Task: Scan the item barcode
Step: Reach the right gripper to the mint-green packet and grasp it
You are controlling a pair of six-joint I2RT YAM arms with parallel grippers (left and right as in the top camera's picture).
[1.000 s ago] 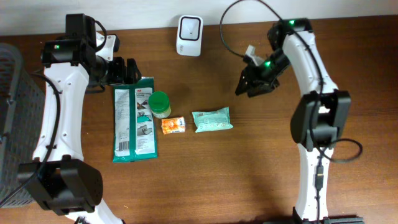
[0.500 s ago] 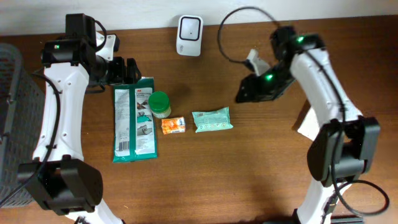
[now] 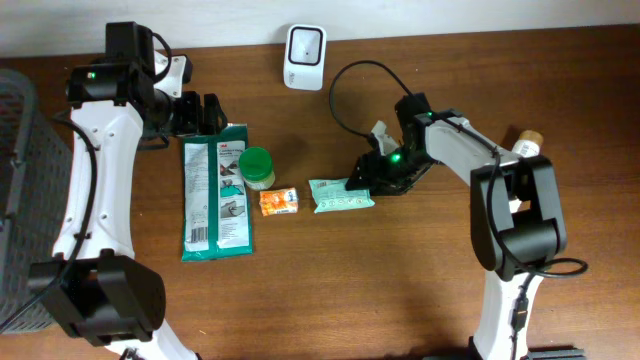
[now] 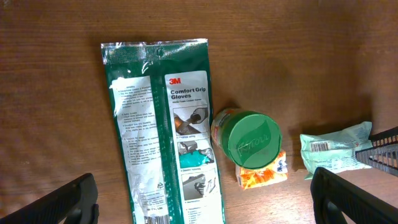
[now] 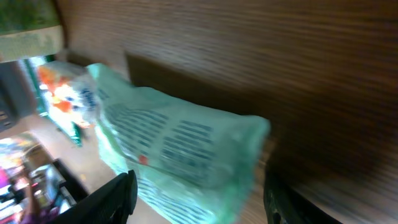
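A pale green packet (image 3: 340, 194) lies flat on the table's middle, with printed text showing in the right wrist view (image 5: 180, 143). My right gripper (image 3: 362, 180) hangs low at the packet's right end, open, and its two fingers (image 5: 118, 193) stand apart on either side of that end without pinching it. My left gripper (image 3: 205, 113) hovers open above the top of a green glove package (image 3: 215, 190), holding nothing. The white barcode scanner (image 3: 304, 44) stands at the table's back edge.
A green-lidded jar (image 3: 256, 166) and an orange packet (image 3: 279, 201) sit between the glove package and the pale packet. A dark wire basket (image 3: 15, 200) stands at the far left. The right arm's cable loops over the table behind it.
My right arm has swung down and left from the back right to the pale green packet, and its jaws have widened. The left arm has not moved.
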